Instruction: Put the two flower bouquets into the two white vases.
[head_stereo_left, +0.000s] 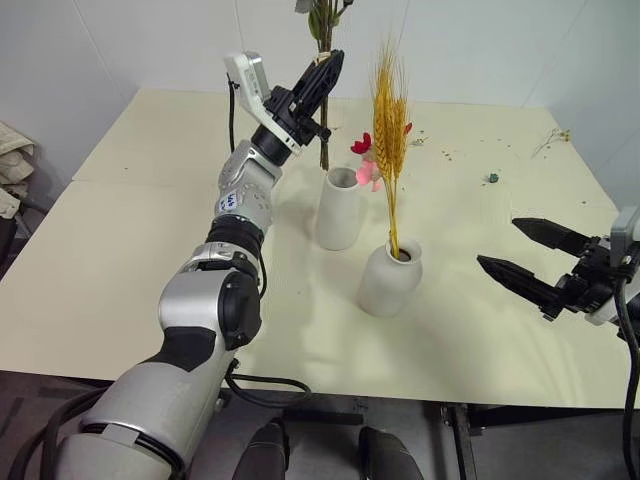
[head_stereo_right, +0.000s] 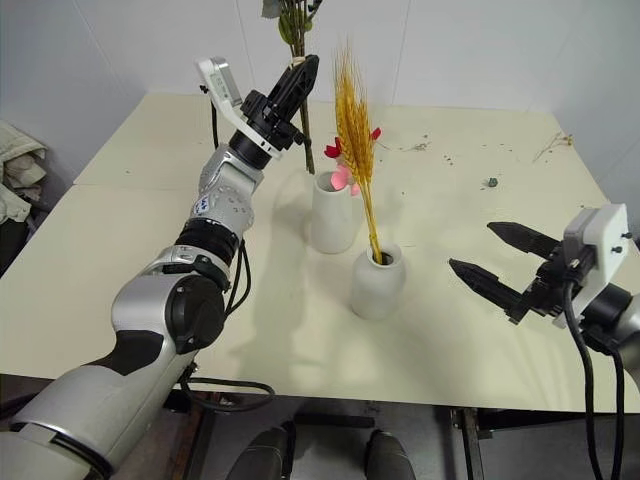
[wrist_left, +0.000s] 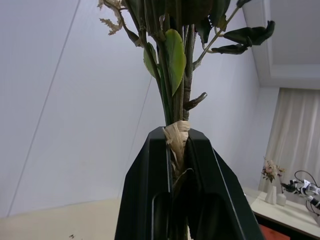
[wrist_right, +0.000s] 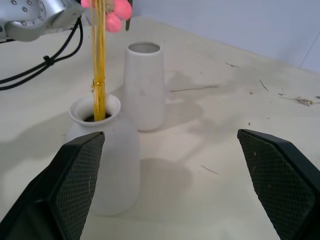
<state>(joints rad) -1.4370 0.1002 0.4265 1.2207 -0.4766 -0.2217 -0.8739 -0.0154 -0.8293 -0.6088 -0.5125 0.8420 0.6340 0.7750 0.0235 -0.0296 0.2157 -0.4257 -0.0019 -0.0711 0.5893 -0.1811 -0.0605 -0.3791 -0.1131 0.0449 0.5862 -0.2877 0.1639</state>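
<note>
Currently, the cream worktop carries the tall vase, empty, and just beside it the squat vase holding the wheat bouquet upright. Raised above the tall vase, the left hand is clenched on the rose bouquet at its raffia-bound stems. Well apart, the right hand hangs released, fingers spread.

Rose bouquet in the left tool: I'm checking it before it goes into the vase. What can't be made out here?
- Rose bouquet: blooms cut off by the top edge in both eye views and the left wrist view.
- Its lower stems: hidden behind the left tool in the wrist view.
- Inside of the tall vase: too dark to see down.
</note>
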